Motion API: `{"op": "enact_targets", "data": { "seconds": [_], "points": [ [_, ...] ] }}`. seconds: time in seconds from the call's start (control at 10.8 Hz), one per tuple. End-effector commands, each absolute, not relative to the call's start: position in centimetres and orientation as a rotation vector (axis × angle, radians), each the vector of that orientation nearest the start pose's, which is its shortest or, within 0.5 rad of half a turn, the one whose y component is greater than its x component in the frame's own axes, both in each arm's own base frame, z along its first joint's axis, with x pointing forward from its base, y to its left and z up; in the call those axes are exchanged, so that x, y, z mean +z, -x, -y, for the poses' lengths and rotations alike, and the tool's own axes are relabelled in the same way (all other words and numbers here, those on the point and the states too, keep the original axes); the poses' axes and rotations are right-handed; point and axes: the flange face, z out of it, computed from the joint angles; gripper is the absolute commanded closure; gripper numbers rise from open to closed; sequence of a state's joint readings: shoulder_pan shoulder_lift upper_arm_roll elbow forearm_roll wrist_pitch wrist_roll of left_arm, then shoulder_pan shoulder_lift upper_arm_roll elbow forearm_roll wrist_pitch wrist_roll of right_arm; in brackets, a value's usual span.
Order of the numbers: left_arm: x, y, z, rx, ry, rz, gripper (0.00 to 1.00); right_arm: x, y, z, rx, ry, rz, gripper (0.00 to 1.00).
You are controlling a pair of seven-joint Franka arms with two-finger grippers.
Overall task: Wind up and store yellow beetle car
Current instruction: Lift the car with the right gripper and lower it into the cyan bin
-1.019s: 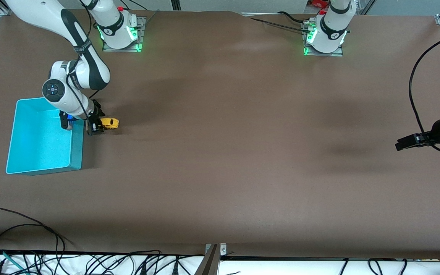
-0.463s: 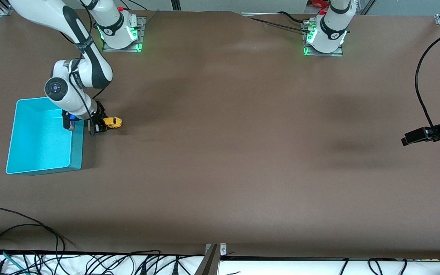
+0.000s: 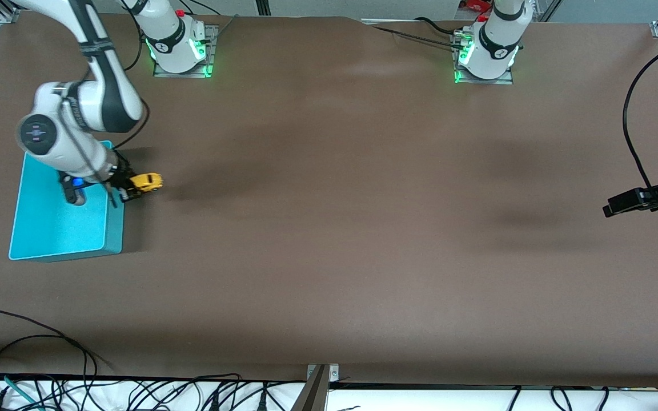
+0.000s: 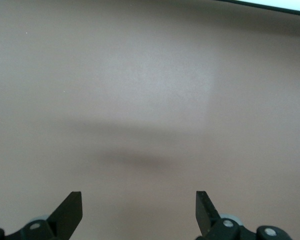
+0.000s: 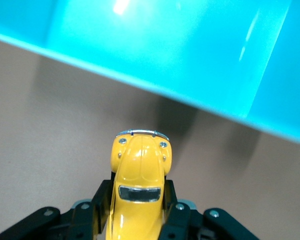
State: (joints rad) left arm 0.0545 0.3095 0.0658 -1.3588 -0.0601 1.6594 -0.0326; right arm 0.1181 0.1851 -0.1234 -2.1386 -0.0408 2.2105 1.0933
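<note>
While I look at the front view from its near side, I first see loose black cables lying along the near edge of the table, mostly toward the right arm's end. Farther in, the turquoise bin stands close to the table edge at the right arm's end.

The right end effector is just above the bin's wall that faces the middle of the table, and its two fingers are closed on the yellow beetle car. The car is lifted off the table and its shadow falls on the brown surface beside the bin. In the right wrist view I see the car clamped by its sides between the black fingers, with its rounded nose pointing at the rim of the bin.

The left end effector waits over bare table near the edge at the left arm's end. In the left wrist view its fingers stand wide apart and hold nothing.
</note>
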Motion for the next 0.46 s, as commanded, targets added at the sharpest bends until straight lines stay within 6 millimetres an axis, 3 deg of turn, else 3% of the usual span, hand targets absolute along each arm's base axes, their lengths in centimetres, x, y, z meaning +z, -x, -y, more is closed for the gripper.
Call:
{"op": "enact_targets", "data": {
  "seconds": [0.0, 0.19, 0.37],
  "points": [
    [55.9, -64.0, -6.1, -0.025, 3.195, 0.219, 0.00, 34.4, -57.2, 4.4, 0.128, 2.907, -1.424, 0.89],
    [56.6, -63.9, -5.5, -0.044, 3.194, 0.208, 0.00, 35.2, -57.7, 8.4, 0.130, 3.010, -1.203, 0.89],
    [58.2, -63.4, -6.2, -0.089, 3.191, 0.226, 0.00, 33.9, -57.6, 12.7, 0.163, 3.106, -0.954, 0.87]
  ]
}}
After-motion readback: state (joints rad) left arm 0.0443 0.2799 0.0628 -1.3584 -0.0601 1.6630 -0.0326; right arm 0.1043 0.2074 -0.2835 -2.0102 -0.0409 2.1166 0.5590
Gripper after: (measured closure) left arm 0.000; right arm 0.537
